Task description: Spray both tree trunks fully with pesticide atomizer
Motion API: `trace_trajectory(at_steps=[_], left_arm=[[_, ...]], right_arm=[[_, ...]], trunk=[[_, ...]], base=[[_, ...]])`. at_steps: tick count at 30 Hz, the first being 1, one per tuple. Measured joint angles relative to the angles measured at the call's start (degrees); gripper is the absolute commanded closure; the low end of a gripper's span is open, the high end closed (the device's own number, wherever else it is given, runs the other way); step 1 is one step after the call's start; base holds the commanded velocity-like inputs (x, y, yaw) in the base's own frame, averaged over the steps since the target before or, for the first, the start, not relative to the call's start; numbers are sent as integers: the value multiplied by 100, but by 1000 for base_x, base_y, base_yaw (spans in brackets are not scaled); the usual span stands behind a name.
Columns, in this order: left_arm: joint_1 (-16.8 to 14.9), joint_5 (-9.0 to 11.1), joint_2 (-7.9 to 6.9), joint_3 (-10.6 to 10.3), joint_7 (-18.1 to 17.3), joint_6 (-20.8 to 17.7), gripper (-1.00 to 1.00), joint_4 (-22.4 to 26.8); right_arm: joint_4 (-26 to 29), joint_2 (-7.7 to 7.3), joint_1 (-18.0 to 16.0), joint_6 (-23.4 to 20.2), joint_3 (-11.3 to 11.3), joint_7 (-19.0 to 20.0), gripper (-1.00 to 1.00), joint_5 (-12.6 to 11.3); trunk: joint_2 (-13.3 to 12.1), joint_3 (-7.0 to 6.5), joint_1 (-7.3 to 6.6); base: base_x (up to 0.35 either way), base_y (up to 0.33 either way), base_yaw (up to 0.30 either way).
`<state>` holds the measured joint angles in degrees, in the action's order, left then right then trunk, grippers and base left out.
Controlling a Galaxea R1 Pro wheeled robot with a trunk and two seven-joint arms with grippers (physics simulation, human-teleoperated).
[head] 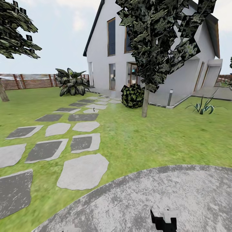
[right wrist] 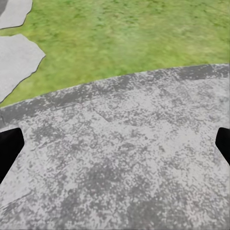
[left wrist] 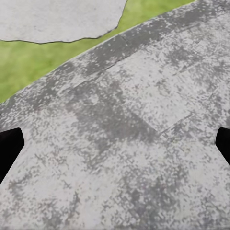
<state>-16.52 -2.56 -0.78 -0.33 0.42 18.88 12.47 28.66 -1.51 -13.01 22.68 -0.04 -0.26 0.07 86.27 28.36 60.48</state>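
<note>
A: What is seen of the garden from the head view?

B: A green lawn is shown, crossed by grey stepping stones running toward eleven o'clock, up to a white house. A round grey paved pad is seen at six o'clock.

A: Where is the pesticide atomizer located?

B: A tiny dark object with a pale part, taken to be the pesticide atomizer, is seen far along the stone path at about eleven o'clock, standing on a stone. No finer detail can be told.

A: And the trees?

B: One tree trunk is seen at about one o'clock, just beside a round dark bush. The base of a second trunk is cut by the frame edge at nine o'clock, before a brown slatted fence. A broad-leaved plant stands at eleven o'clock.

A: How are the grippers held?

B: In each wrist view the left gripper and the right gripper are seen with dark fingertips at opposite edges, spread wide apart over the paved pad, nothing being held between them. A dark and white part of the right arm is seen at six o'clock.
</note>
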Motion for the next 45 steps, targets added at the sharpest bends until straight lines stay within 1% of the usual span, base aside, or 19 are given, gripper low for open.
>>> trace_trajectory(at_steps=[4, 8, 10, 39, 45], left_arm=[[0, 7, -3, 16, 15, -5, -100, 1], [-5, 16, -5, 18, 19, -18, -100, 7], [-14, 26, -37, 17, -6, -31, -100, 3], [0, 11, -53, 13, -58, -40, -100, -11], [0, -6, -51, -17, -59, -43, -100, -25]], right_arm=[[-37, -4, 0, -2, -5, 0, -100, -2], [-210, -7, 0, -1, -17, 0, -100, -6], [-291, -15, 0, 4, -22, 0, -100, -8], [-317, -43, 0, 9, -22, 0, -100, -8], [-314, -41, 0, 9, -22, 0, -100, -8]], trunk=[[160, 80, 88], [321, 179, 176], [401, 233, 220], [1564, 1017, 857], [1805, 1180, 988]], base=[[0, 0, 0], [0, 0, 0], [0, 0, 0], [0, 0, 61], [0, 0, 66]])
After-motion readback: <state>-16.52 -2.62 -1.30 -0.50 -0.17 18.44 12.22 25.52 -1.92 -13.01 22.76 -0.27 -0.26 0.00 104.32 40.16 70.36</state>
